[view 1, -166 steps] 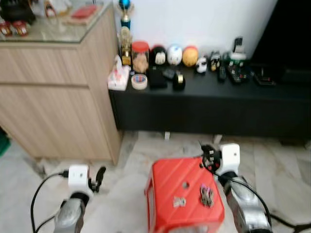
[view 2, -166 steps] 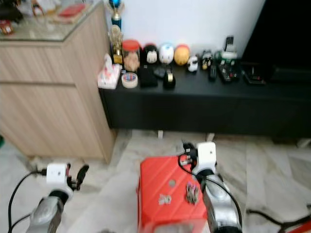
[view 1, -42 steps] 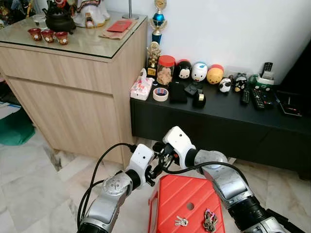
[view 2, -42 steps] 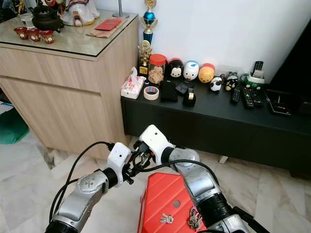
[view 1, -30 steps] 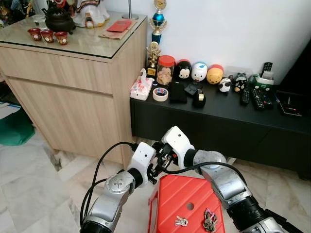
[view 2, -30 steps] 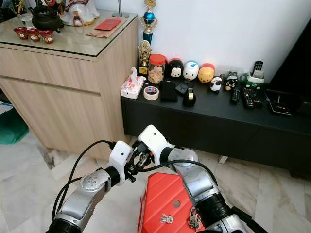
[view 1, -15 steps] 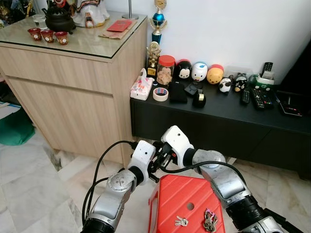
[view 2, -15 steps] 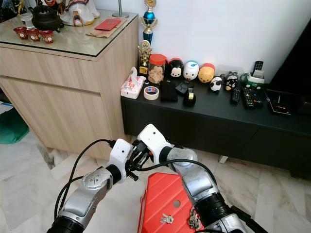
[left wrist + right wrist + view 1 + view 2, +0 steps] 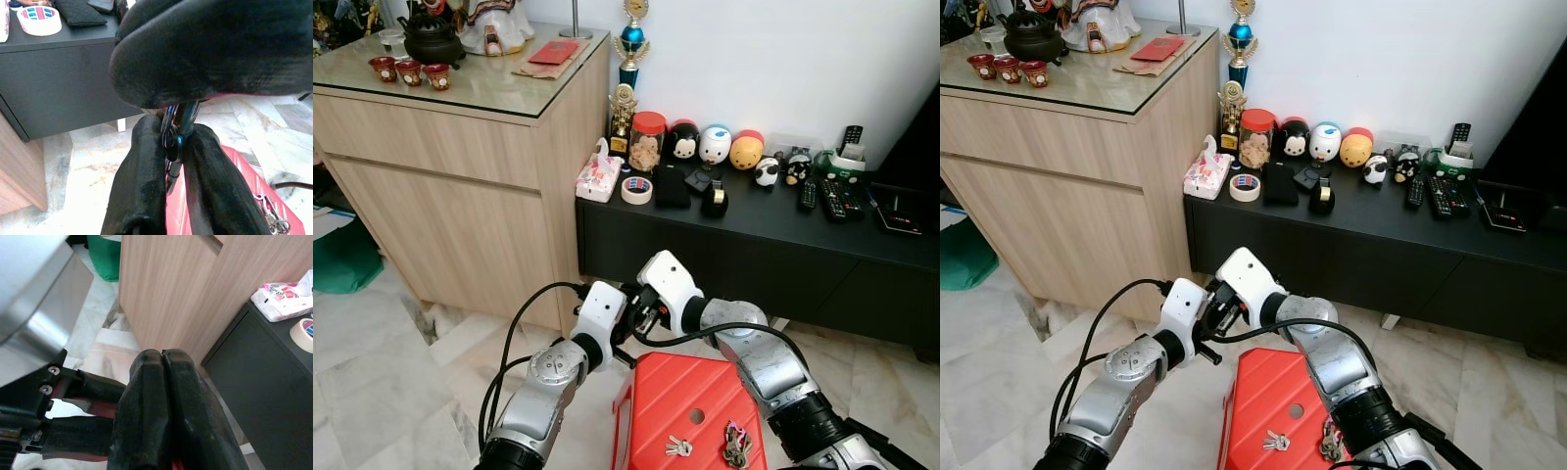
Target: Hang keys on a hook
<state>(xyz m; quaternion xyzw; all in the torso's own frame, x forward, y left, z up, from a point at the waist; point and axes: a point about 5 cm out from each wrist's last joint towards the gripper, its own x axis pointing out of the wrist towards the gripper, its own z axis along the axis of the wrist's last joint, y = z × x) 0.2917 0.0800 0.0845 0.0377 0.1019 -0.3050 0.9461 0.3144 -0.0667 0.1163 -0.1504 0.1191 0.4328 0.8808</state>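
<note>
Marble floor spreads under your arms, with a black console (image 9: 773,230) ahead and a wooden cabinet (image 9: 450,186) off to the left. Your left gripper (image 9: 172,142) and right gripper (image 9: 162,363) meet above the far edge of a red stool (image 9: 690,401). Your left fingers (image 9: 142,171) are clamped on a key ring (image 9: 171,139); your right fingers (image 9: 146,396) are pressed together just over it. Two more key bunches (image 9: 736,443) lie on the stool below your right forearm.
</note>
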